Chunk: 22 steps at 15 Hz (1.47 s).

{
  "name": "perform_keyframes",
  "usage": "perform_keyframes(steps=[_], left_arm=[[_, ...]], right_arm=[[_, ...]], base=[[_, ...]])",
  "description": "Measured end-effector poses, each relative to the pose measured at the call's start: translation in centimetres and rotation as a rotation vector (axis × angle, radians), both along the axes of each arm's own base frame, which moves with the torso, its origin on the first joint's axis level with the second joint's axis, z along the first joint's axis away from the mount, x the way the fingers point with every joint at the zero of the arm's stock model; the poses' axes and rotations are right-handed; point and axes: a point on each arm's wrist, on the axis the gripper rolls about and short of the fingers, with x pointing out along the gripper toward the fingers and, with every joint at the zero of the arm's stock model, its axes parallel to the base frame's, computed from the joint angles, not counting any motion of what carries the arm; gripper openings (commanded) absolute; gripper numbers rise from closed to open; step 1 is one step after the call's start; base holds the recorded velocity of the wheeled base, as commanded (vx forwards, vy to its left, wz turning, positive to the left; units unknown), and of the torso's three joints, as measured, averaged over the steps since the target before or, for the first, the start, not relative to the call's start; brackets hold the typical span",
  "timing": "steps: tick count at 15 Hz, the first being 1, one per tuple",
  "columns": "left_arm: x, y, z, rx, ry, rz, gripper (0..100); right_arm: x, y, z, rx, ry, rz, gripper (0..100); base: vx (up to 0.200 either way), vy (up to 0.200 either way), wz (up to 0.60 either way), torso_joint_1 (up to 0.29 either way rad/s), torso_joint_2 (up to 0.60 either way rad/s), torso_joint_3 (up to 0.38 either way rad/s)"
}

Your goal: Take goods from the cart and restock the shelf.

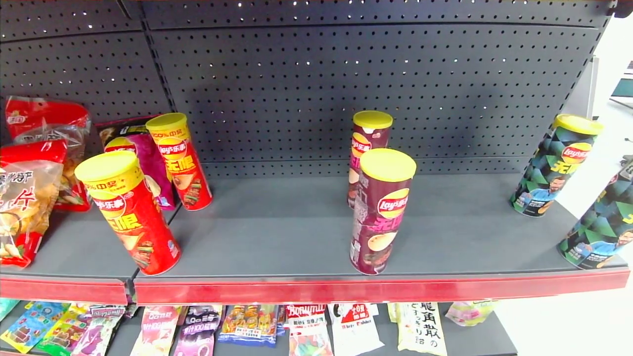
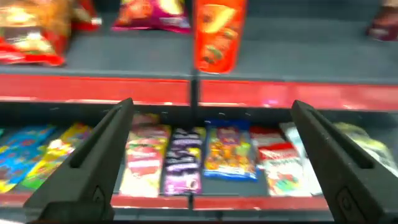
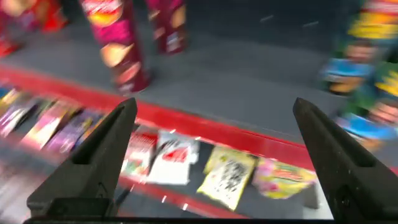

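So the left gripper (image 2: 212,104) is spread wide with nothing in it, and the right gripper (image 3: 214,102) is the same deal. Both face the red shelf lip (image 2: 280,93). In the head view the shelf (image 1: 296,232) has a red chip can (image 1: 128,212) lower left, a maroon can (image 1: 381,212) dead center near the front edge and a green-black can (image 1: 556,165) far right. There are snack packets (image 1: 247,324) along the bottom.
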Motion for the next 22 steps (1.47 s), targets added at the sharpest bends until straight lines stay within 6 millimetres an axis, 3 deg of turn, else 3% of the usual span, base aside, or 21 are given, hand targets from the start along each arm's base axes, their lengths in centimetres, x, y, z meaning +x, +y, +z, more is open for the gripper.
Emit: perform_keyframes(steps=[3,8,11,14,17,22], left_arm=[[0.0,0.1,-0.3,0.065,0.001,0.014,100],[-0.1,0.4,-0.3,0.108,0.007,0.146,100],[-0.1,0.5,-0.4,0.106,0.011,0.232,100],[0.0,0.2,-0.5,0.116,0.009,0.086,100],[0.0,0.3,-0.5,0.12,0.012,0.127,100],[0.0,0.3,-0.5,0.12,0.012,0.129,100]], right_arm=[[3.9,1.4,0.5,-0.045,0.16,0.169,100],[10.2,3.6,-0.2,-0.083,0.323,0.23,100],[12.0,4.4,-1.3,-0.102,0.398,0.247,100],[14.4,5.4,-1.9,-0.106,0.393,0.259,100],[17.1,6.6,-2.7,-0.107,0.361,0.259,100],[19.6,8.4,-5.6,-0.175,0.468,0.215,100]], base=[[0.0,0.0,0.0,0.0,0.0,0.0],[0.0,0.0,0.0,0.0,0.0,0.0],[0.0,0.0,0.0,0.0,0.0,0.0],[0.0,0.0,0.0,0.0,0.0,0.0],[0.0,0.0,0.0,0.0,0.0,0.0],[0.0,0.0,0.0,0.0,0.0,0.0]])
